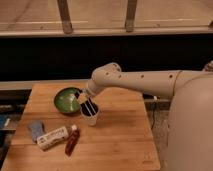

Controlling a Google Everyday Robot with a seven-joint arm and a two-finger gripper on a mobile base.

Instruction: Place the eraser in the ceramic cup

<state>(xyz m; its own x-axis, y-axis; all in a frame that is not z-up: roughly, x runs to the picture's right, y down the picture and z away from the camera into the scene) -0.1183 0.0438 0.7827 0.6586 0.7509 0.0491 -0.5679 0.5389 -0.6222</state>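
Observation:
The small white ceramic cup [90, 118] stands upright near the middle of the wooden table [120, 145], just right of the green bowl. My gripper [89, 107] hangs at the end of the white arm [135, 80], directly over the cup, with its dark tips reaching down to the cup's mouth. I cannot make out an eraser at the gripper or inside the cup. A white oblong block with markings [52, 138] lies at the front left of the table; I cannot tell whether it is the eraser.
A wide green bowl [67, 100] sits just left of the cup. A blue-grey pad [35, 130] and a red-brown bottle lying on its side [72, 141] are at the front left. My white body [192, 130] fills the right side.

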